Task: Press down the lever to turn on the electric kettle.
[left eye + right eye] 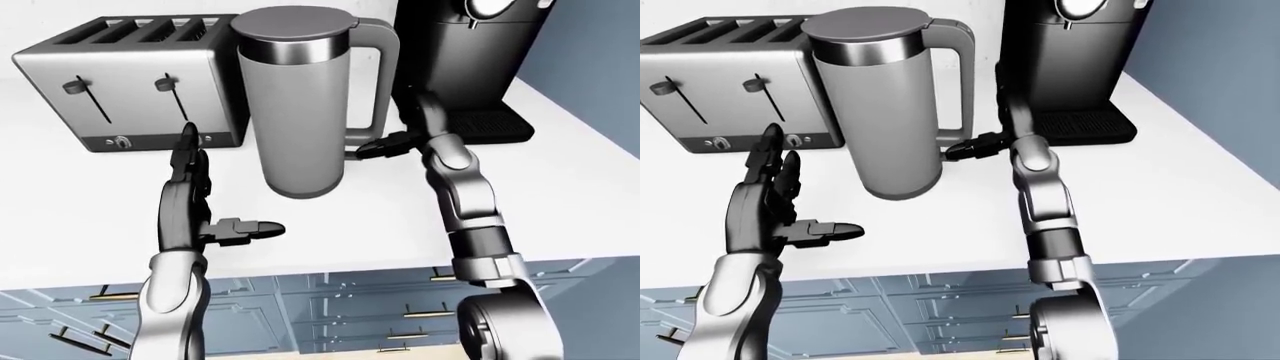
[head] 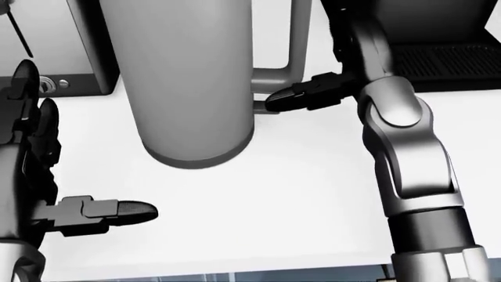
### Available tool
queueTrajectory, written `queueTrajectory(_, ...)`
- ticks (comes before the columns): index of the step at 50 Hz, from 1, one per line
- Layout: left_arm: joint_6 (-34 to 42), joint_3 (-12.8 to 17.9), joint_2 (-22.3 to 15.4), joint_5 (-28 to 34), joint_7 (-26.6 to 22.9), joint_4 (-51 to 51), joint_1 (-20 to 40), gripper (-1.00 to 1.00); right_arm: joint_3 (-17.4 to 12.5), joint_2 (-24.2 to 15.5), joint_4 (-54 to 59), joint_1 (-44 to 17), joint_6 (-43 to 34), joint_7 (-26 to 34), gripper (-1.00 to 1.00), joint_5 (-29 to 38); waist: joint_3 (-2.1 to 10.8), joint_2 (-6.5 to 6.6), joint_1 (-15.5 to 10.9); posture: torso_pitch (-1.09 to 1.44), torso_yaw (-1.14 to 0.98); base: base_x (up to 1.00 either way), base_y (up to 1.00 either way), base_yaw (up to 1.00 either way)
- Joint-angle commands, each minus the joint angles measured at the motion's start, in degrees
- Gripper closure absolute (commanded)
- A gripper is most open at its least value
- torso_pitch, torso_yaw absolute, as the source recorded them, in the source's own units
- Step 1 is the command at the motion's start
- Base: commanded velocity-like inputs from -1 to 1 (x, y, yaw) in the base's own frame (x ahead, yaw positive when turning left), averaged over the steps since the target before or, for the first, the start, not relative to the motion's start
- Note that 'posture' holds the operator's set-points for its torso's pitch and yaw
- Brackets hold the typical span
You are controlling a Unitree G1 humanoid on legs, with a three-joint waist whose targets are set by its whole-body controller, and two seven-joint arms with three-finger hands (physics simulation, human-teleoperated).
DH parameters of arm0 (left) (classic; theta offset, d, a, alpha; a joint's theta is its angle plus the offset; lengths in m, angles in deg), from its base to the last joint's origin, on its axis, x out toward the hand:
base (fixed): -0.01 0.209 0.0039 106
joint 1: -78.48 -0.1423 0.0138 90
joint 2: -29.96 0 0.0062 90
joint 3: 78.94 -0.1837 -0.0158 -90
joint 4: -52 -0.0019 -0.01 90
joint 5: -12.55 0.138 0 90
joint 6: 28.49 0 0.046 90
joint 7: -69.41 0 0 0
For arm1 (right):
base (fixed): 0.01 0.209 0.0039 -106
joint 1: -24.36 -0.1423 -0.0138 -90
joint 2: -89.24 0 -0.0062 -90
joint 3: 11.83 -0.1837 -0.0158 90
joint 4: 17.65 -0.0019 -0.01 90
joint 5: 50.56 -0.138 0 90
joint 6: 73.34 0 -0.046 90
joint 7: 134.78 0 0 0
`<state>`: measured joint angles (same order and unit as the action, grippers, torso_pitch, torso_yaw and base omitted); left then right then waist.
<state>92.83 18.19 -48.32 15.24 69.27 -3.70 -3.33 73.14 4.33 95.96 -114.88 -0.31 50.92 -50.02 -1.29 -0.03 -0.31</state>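
Note:
The grey electric kettle (image 1: pixel 298 105) stands upright on the white counter (image 1: pixel 330 225), its handle (image 1: pixel 382 82) to the right in the left-eye view. I cannot make out its lever. My right hand (image 1: pixel 400 127) is open beside the handle's lower end; its thumb (image 2: pixel 301 94) points left and touches or nearly touches the handle's base. My left hand (image 1: pixel 200 187) is open to the left of the kettle, fingers (image 1: pixel 188 154) upright, thumb (image 2: pixel 117 212) pointing right, apart from the kettle.
A silver four-slot toaster (image 1: pixel 125 82) stands left of the kettle, behind my left hand. A black coffee machine (image 1: pixel 470 60) with a drip tray stands to the right, behind my right hand. The counter's near edge (image 1: pixel 330 266) runs over blue-grey cabinets.

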Motion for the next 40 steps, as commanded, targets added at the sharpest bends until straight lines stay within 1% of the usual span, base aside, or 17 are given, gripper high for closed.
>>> queueTrajectory(1,-1.73,0.10,-0.24,0.10,0.11,2.17,0.98,-1.00,-0.40,-0.47,-0.65,-2.59,2.99,-0.55,-1.00,0.18,1.37,0.08,0.00,0.00,0.00,0.00,0.00,0.00)
queueTrajectory(14,-2.08,0.23,-0.24,0.13,0.03,1.89,0.79,-1.00,-0.45,-0.38,10.98,-6.64,9.46,-1.59,-1.00,-0.08,1.29,0.24,0.19,0.00,0.00,0.00,0.00,0.00)
queueTrajectory(26,-2.58,0.37,-0.27,0.04,0.06,1.31,0.83,-1.00,-0.34,-0.10,15.32,-7.96,11.09,-2.03,-1.00,-1.60,1.36,0.20,0.11,0.00,0.00,0.00,0.00,0.00)
queueTrajectory(32,-2.39,0.27,-0.28,0.12,0.09,1.50,0.85,-1.00,-0.36,-0.59,24.01,-11.31,14.04,-3.48,-1.00,-0.04,1.57,0.34,0.21,0.00,0.00,0.00,0.00,0.00)
queueTrajectory(35,-2.27,0.29,-0.27,0.10,0.09,1.64,0.84,-1.00,-0.36,-0.55,23.84,-11.67,13.79,-3.61,-1.00,-0.12,1.64,0.35,0.14,0.00,0.00,0.00,0.00,0.00)
queueTrajectory(40,-2.25,0.32,-0.25,0.09,0.06,1.82,0.70,-1.00,-0.81,-0.59,21.13,-10.47,12.85,-3.14,-1.00,-1.45,1.64,0.36,0.07,0.00,0.00,0.00,0.00,0.00)
